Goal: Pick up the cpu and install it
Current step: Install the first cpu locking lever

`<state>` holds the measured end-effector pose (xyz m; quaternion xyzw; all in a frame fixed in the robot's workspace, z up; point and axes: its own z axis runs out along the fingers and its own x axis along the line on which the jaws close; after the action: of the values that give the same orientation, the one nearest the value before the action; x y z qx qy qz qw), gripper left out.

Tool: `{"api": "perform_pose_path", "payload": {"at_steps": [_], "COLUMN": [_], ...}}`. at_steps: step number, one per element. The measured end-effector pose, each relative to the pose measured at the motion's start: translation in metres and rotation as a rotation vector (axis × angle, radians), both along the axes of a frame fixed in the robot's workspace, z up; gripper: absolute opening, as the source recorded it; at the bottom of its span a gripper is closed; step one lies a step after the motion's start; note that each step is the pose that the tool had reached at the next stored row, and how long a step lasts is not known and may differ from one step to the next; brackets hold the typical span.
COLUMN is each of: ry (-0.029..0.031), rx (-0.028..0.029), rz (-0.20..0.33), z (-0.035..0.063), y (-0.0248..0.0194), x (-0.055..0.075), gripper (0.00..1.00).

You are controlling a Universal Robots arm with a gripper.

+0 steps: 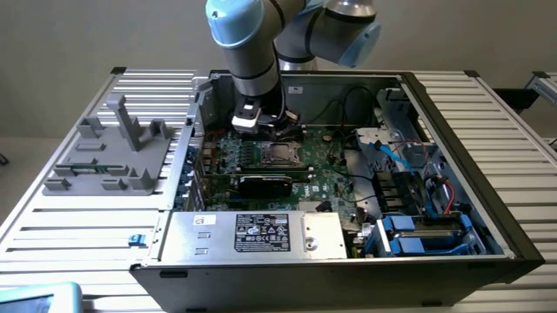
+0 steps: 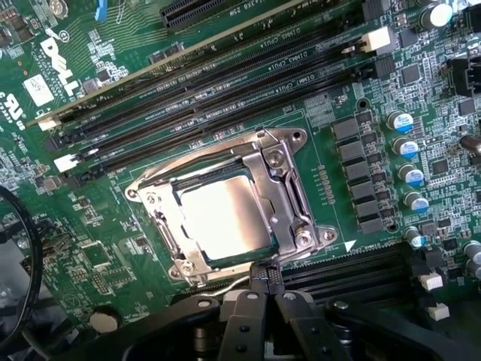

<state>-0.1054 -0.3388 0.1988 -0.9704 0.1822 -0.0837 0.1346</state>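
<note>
The slatted table spans the exterior view. It carries an open case at the centre and a grey fixture toward the exterior view's left. The arm reaches down from the top centre of that view into the upper left part of the case. A green board lines the case floor. A labelled silver box sits at the lower centre, with a black card just above it in the frame.

The end effector hangs low over the board. Its fingers are pressed together with nothing between them, and the tips are just beside the edge of the socket. The cpu lies flat inside the socket, its shiny top bare and the metal frame around its edges.
</note>
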Motion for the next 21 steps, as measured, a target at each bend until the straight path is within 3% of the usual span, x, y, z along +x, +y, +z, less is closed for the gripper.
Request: {"api": "perform_pose_path", "payload": {"at_steps": [6, 10, 12, 18, 21], "ry": [-0.0001, -0.0057, -0.0120, -0.0478, -0.0569], "rx": [0.0003, 0.0002, 0.0013, 0.0089, 0.0111], "rz": [0.000, 0.000, 0.000, -0.001, 0.000], "z": [0.0092, 0.0094, 0.0094, 0.0071, 0.0050], "y": [0.0000, 0.0000, 0.0000, 0.0001, 0.0000], "x": [-0.012, -0.022, -0.027, -0.033, -0.033], "gripper": [0.11, 0.11, 0.11, 0.11, 0.11]}}
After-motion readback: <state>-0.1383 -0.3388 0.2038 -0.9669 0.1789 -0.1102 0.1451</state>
